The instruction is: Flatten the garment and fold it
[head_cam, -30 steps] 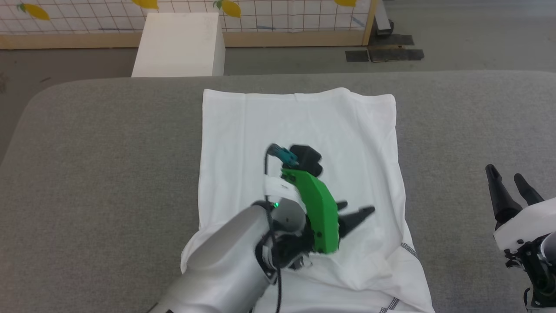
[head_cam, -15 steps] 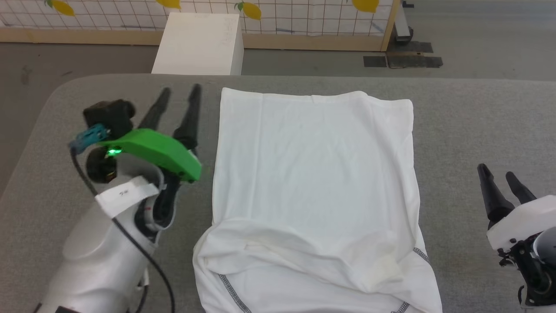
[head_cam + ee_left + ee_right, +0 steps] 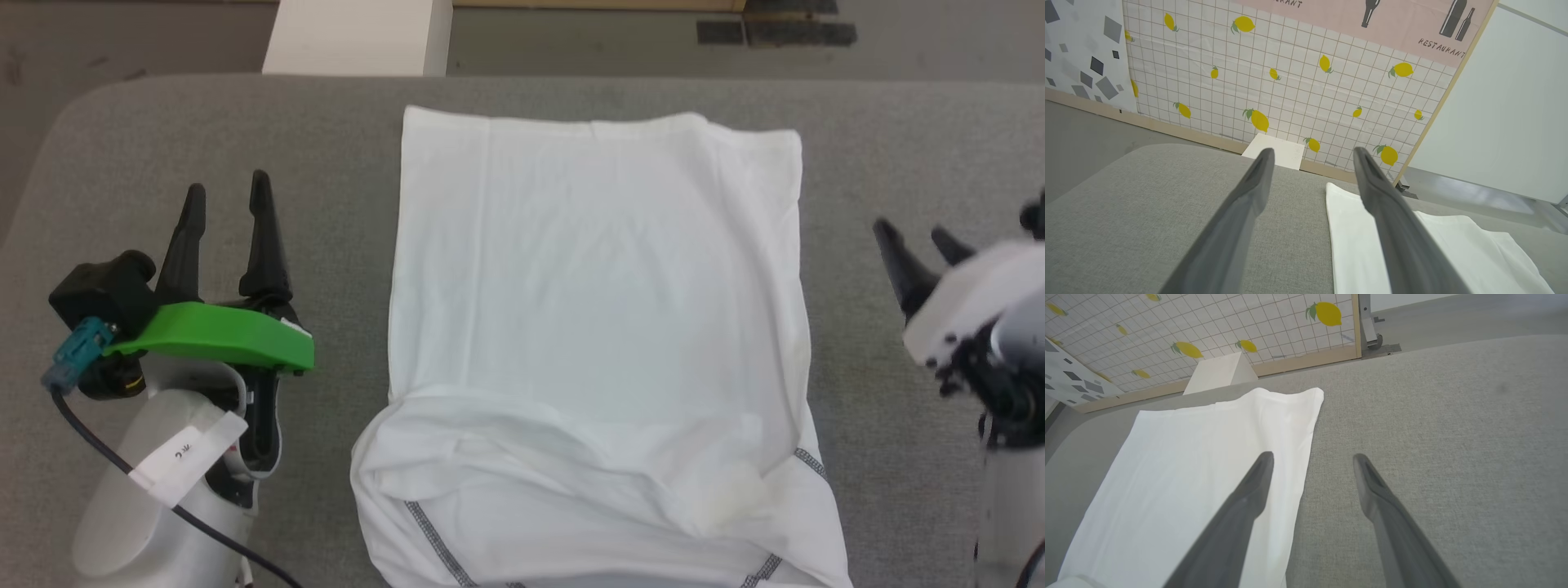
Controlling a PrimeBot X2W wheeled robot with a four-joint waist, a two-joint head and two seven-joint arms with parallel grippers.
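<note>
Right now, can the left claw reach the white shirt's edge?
Probably yes. The left gripper is open beside the garment, with bare grey tabletop between them.

Grey fabric surface [image 3: 204, 122]; white box [image 3: 359, 37] beyond it; lemon-print panel [image 3: 1290, 81] (wood-framed); dark floor patches [image 3: 775, 31], perhaps mats.

Grey padded surface [image 3: 245, 122]; lemon-print grid wall [image 3: 1290, 81]; white box [image 3: 359, 37]

Grey padded table [image 3: 596, 90] — white garment [image 3: 596, 269] rumpled at its near end.
</note>
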